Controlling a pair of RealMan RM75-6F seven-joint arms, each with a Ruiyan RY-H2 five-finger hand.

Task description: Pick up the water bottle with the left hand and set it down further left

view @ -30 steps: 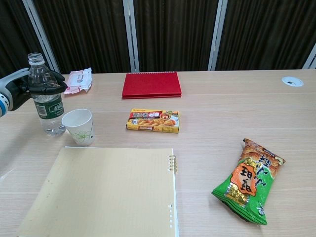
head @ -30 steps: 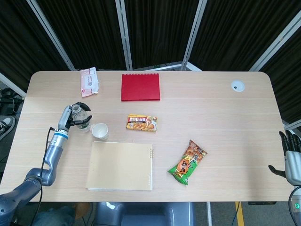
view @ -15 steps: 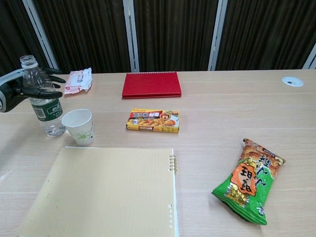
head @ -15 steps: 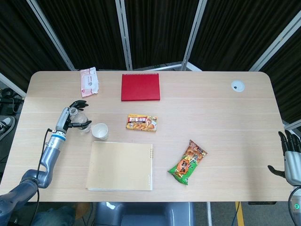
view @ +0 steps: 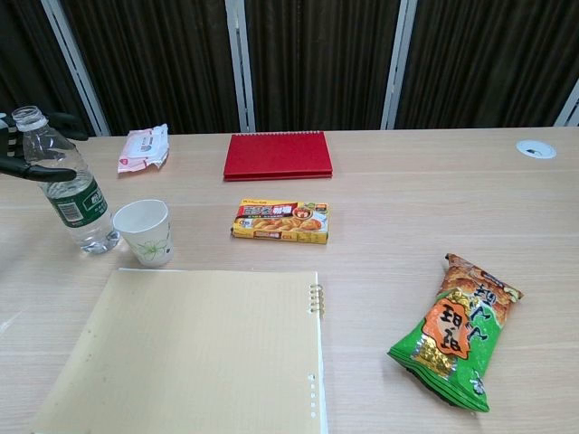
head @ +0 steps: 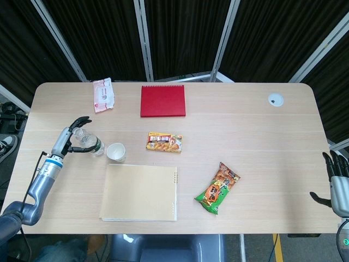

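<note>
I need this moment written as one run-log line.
left hand: at tilted clear plastic water bottle's neck | bottle base: on table beside white paper cup | right hand: idle, table edge

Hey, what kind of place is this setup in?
Probably a lab or test room: a plain wooden table fenced by black curtains on metal poles, with a notebook, snacks and a water bottle laid out.

A clear water bottle (view: 63,186) wears a green label with white print. The paper cup (view: 146,231) is white with a faint green sprig. A plain red notebook (head: 162,100), a pale tan notepad (head: 141,192), and a green-and-orange snack bag (view: 455,329) lie on the light wood desk (head: 245,136).
</note>
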